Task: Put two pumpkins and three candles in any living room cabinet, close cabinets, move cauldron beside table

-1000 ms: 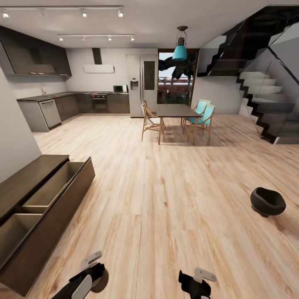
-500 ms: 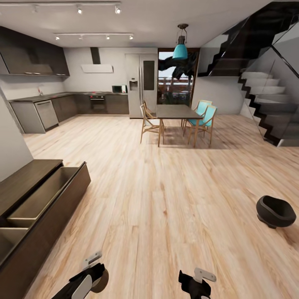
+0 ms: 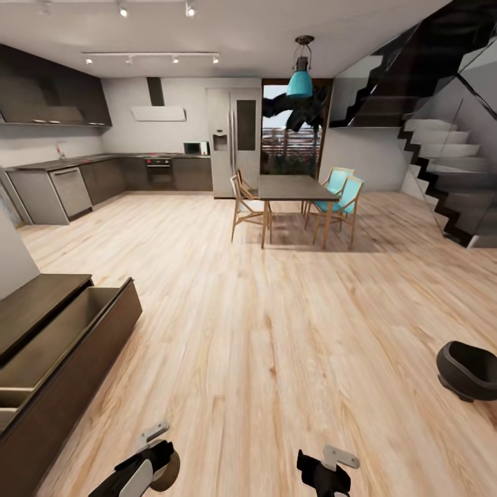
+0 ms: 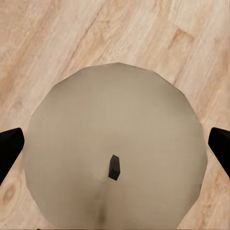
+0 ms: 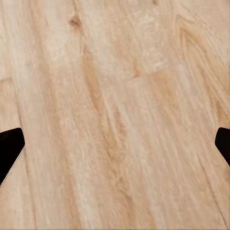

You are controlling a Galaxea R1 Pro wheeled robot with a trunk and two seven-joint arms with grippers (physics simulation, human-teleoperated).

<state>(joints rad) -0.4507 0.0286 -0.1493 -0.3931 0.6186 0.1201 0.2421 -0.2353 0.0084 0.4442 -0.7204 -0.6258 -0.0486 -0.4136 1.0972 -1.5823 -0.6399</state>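
My left fingers (image 4: 115, 143) hold a candle (image 4: 115, 148), a pale stubby round one seen end-on with its dark wick showing, the black tips pressed to either side of it. My right fingers (image 5: 115, 143) are spread wide with nothing between them, bare wooden floor (image 3: 276, 331) beneath. The cabinet (image 3: 48, 359) lies at about nine o'clock from me, its drawer pulled open, on the side of the loaded left arm. The cauldron (image 3: 471, 371) sits on the floor at about three o'clock, well apart, nearer my free right arm. I judge the candle goes in the drawer next.
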